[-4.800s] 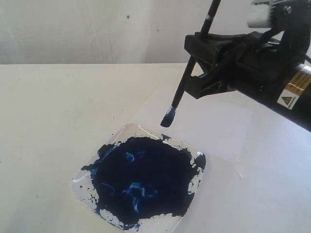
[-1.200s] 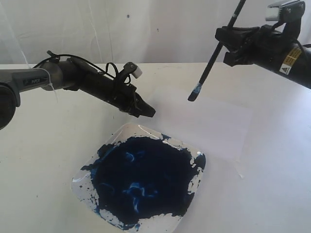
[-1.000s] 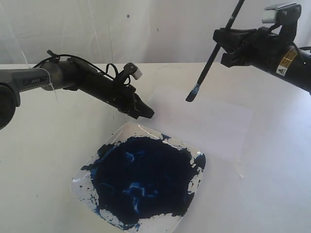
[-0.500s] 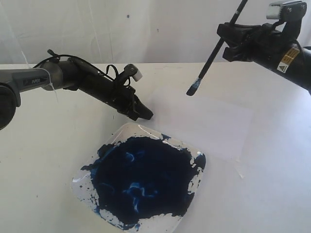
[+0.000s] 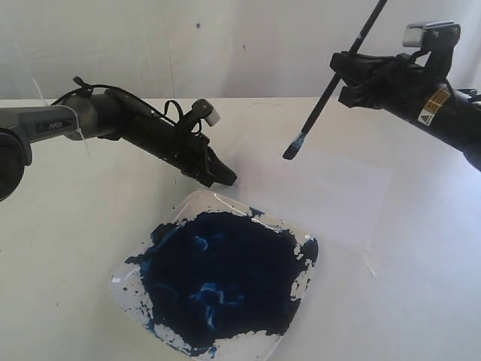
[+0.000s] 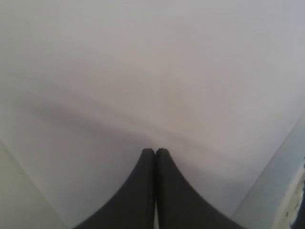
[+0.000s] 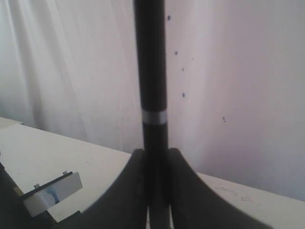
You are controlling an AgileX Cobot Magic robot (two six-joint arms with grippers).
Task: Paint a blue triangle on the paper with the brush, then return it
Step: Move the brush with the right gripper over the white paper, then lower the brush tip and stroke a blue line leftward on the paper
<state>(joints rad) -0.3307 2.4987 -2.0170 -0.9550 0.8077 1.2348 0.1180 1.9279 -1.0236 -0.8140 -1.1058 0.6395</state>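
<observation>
My right gripper (image 5: 347, 74) is shut on the black handle of the brush (image 5: 325, 92), which slants down to the left. Its blue-stained bristles (image 5: 290, 151) hang in the air above the far edge of the white paper (image 5: 323, 192). In the right wrist view the brush (image 7: 150, 71) runs between the fingers (image 7: 131, 186), its pale band showing. My left gripper (image 5: 225, 177) is shut and empty, tips resting low at the paper's left corner; the left wrist view shows its closed tips (image 6: 155, 151) over the white paper (image 6: 152, 62). No blue triangle shows on the sheet.
A clear square tray (image 5: 123, 269) holding a large dark blue paint blob (image 5: 218, 282) sits in front of the paper, just below my left gripper. A white wall (image 5: 225, 45) stands behind the cream table (image 5: 68, 218).
The right gripper has moved well across and down with the brush, still in the air. The left gripper has come down to the paper's corner.
</observation>
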